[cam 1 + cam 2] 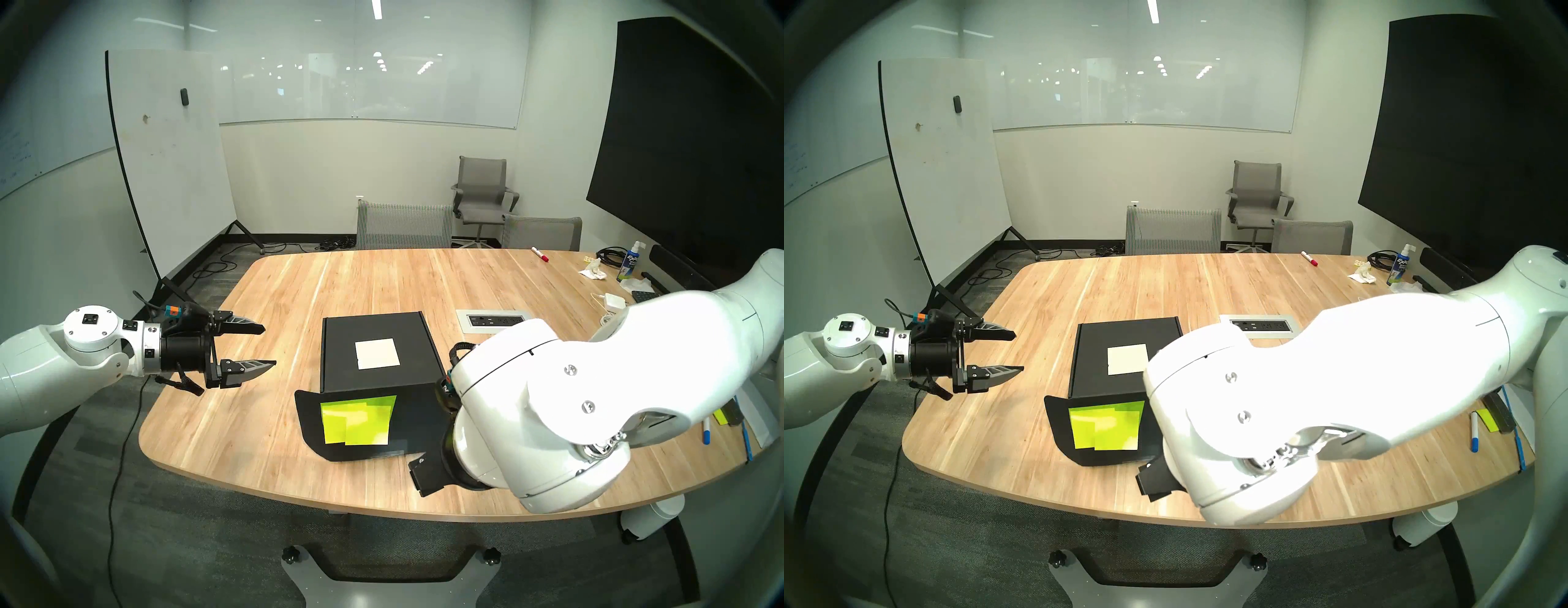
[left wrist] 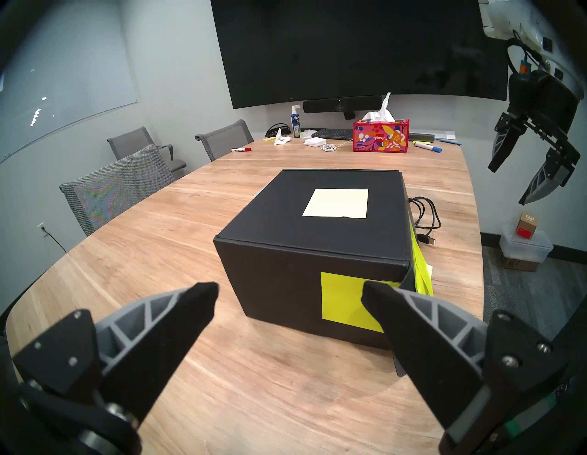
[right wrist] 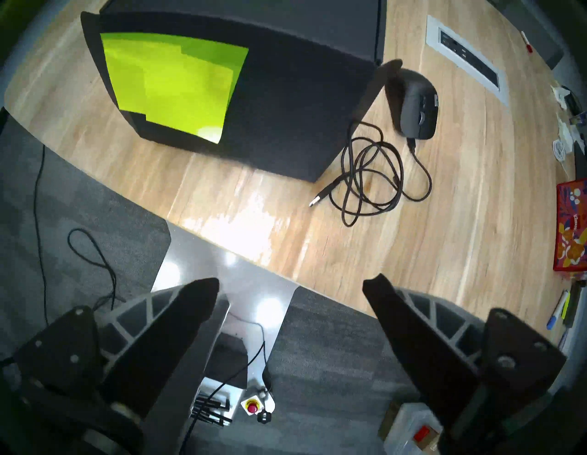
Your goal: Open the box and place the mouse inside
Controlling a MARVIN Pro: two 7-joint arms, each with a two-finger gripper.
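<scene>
The black box (image 1: 377,352) stands mid-table with a pale note on its top. Its front flap (image 1: 339,424), covered in yellow-green sticky notes (image 1: 360,420), hangs out toward the near table edge. The black wired mouse (image 3: 416,108) lies right of the box, its cable (image 3: 371,181) coiled in front of it; my right arm hides it in both head views. My left gripper (image 1: 269,344) hovers open and empty left of the box, pointing at it (image 2: 289,290). My right gripper (image 3: 290,286) hangs open and empty above the near table edge, off the box's front right corner (image 2: 508,186).
A power outlet panel (image 1: 494,321) sits behind the box on the right. A red floral tissue box (image 2: 381,136), a white charger (image 1: 613,300), a spray bottle (image 1: 630,265) and markers (image 1: 539,254) lie along the right end. Chairs (image 1: 403,225) line the far side.
</scene>
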